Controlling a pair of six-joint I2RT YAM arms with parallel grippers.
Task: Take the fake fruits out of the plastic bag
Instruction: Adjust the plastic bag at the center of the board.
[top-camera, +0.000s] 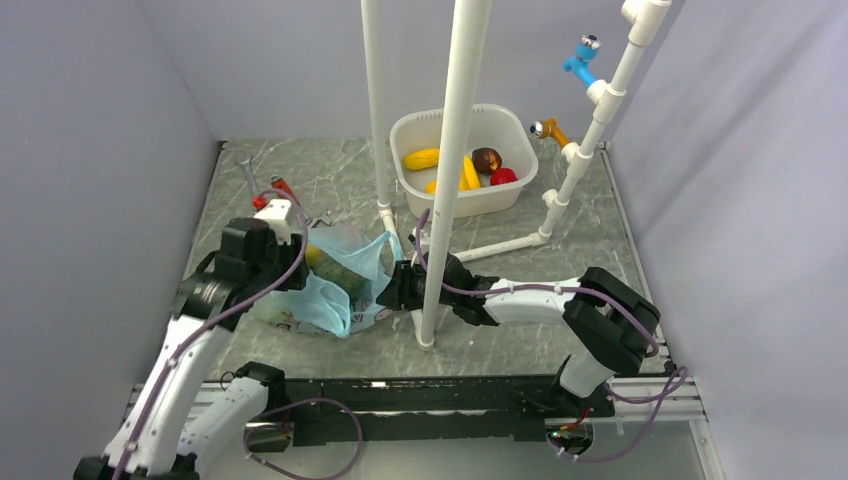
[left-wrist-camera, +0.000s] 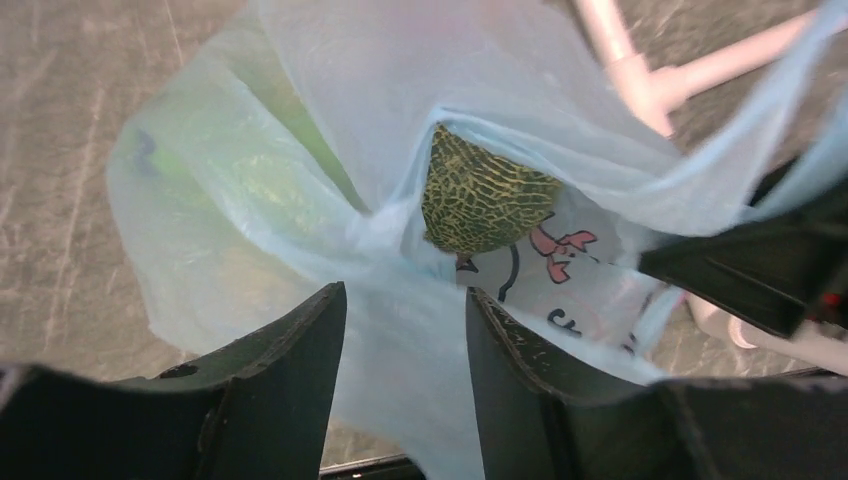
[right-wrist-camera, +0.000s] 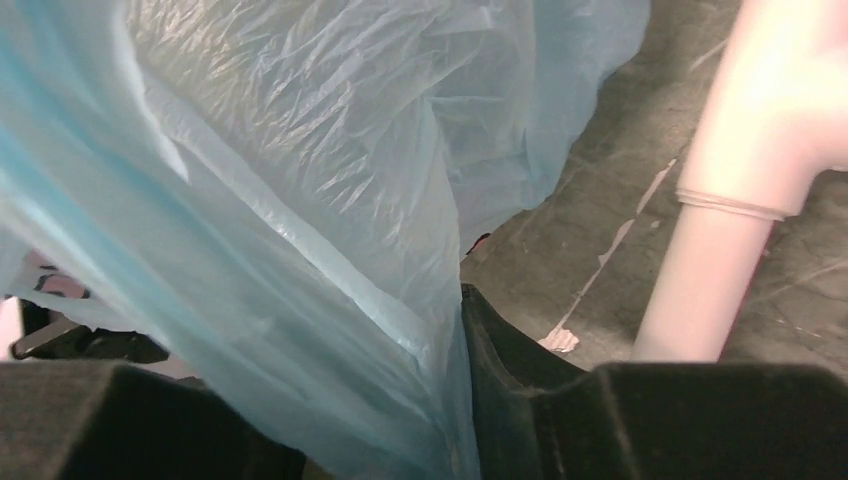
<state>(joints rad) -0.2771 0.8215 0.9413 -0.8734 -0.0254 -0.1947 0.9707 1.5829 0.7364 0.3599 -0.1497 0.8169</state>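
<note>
L gripper (left-wrist-camera: 405, 297) is closest: its jaws stand apart w/ a fold of the plastic bag (left-wrist-camera: 230, 200) loose in the gap, not squeezed. The green bumpy fruit (left-wrist-camera: 485, 195) peeks out of the bag's mouth but is not out yet. R gripper (top-camera: 398, 288) is at the bag's right edge; the bag hides it, so can't tell if it pinches. Risk: the thin bag slips or rips if both pull, & the fruit rolls off. Other fruits (top-camera: 422, 158) sit in the white tub (top-camera: 470, 208).

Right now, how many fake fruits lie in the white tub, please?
4 seen: yellow lemon left, banana centre, dark fruit and red one right; the pole may hide more.
</note>
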